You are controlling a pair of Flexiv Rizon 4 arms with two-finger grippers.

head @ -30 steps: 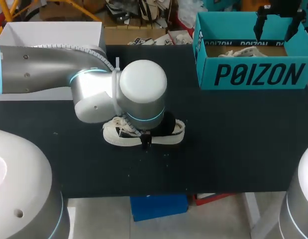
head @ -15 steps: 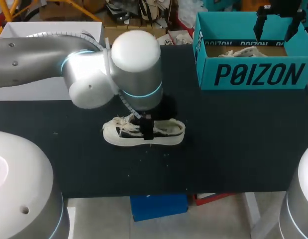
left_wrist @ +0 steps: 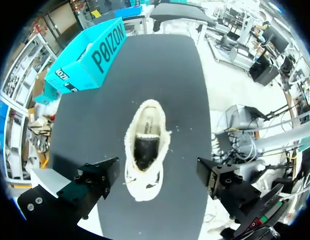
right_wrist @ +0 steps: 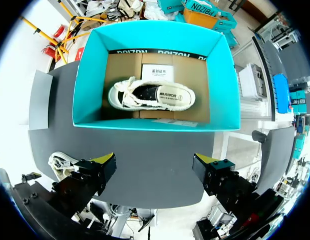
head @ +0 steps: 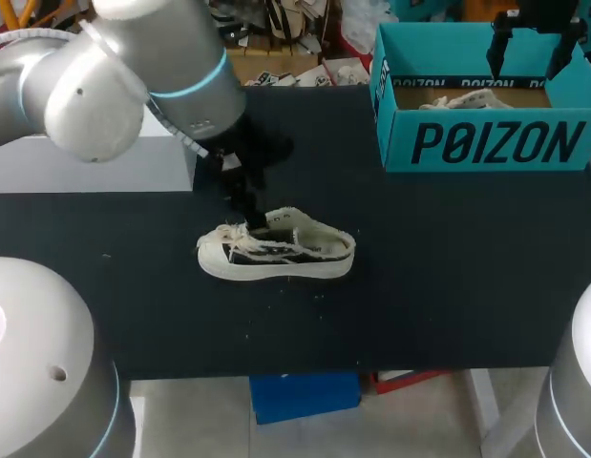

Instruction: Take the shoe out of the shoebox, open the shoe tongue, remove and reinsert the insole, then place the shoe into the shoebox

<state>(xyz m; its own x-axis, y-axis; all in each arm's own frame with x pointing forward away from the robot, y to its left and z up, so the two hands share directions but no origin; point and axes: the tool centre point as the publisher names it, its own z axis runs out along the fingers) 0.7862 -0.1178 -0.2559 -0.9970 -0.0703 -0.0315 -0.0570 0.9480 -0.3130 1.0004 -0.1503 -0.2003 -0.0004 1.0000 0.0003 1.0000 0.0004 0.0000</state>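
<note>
Shoe [head: 276, 254] lies upright on its sole on the table [head: 448, 286], well apart from the teal shoebox [head: 486, 143], toe toward the robot's left; a second shoe [right_wrist: 152, 95] sits inside the box.

Left gripper [left_wrist: 157, 170] hangs over the shoe's lace end, fingers spread wide, gripping nothing; in its wrist view the shoe lies between and below the fingers, neither touching. Right gripper [right_wrist: 155, 162] hovers above the shoebox, fingers released, empty.

Step in hand is probably opening the tongue, then the insole [left_wrist: 144, 150]; whether the tongue is already pulled forward is hard to tell from above, the laces look loose.

To do it well: narrow the fingers before descending, so they fit the throat and don't straddle the whole shoe; come down just behind the laces; pinch the tongue edge only, not the side wall; pull toward the toe; shoe is light and may slide or tip, so the idle right arm could steady the heel.
</note>
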